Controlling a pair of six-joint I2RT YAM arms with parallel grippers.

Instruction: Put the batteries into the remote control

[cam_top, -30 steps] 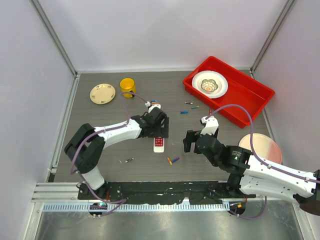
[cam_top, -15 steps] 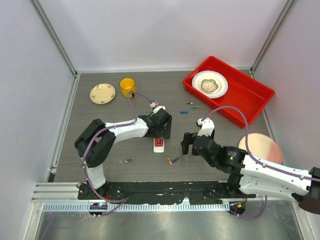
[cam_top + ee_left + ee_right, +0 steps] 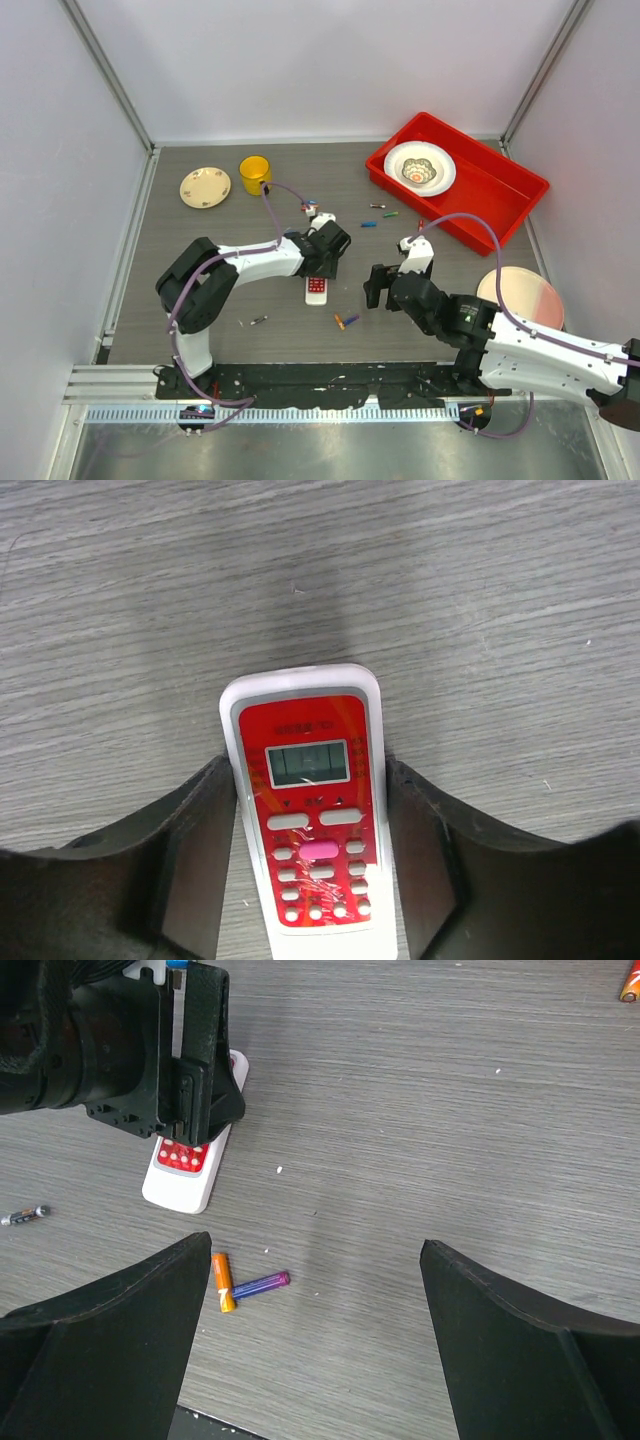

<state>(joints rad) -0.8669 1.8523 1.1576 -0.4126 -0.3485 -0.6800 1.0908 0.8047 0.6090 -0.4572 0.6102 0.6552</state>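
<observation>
Grey tabletop [image 3: 500, 600] bears the remote control [image 3: 310, 810], left fingers [image 3: 195, 860] apparently clamping its sides, right fingers [image 3: 100, 1340] spread.

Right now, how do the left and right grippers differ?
The left gripper is closed on the remote, with a finger against each long side. The right gripper is wide open and holds nothing. The left gripper straddles the remote, while the right gripper hangs over the table with two batteries lying near one finger. Both grippers are black, two-fingered and pointed down at the table.
</observation>
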